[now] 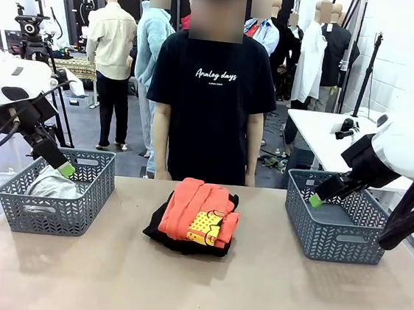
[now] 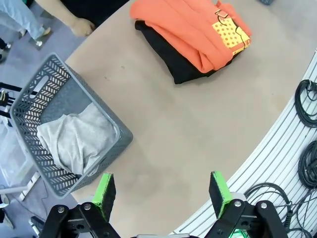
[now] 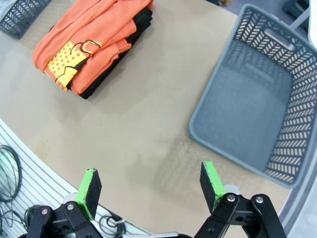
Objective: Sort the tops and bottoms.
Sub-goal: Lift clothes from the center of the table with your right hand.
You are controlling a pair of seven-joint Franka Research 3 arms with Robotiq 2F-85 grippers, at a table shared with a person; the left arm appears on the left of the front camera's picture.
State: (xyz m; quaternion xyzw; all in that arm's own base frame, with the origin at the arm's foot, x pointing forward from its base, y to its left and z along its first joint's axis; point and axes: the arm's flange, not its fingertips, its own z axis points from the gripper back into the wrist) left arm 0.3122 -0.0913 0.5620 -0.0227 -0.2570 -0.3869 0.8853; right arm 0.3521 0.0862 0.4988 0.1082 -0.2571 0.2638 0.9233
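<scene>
left gripper (image 2: 162, 191) and right gripper (image 3: 151, 186) are both held released, nothing grasped. beyond the left fingers (image 2: 105, 191), the orange top (image 2: 190, 29) is stacked on a black bottom (image 2: 171, 59). a grey top (image 2: 74, 141) is lodged in the left basket (image 2: 29, 89) beside them. bare table (image 3: 148, 124) is left ahead of the right fingers (image 3: 210, 178), with the right basket (image 3: 277, 124) to one side. a person's hand (image 2: 81, 27) is seen at the far edge.

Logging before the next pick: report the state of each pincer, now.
Left pincer: open, holding nothing.
Right pincer: open, holding nothing.
</scene>
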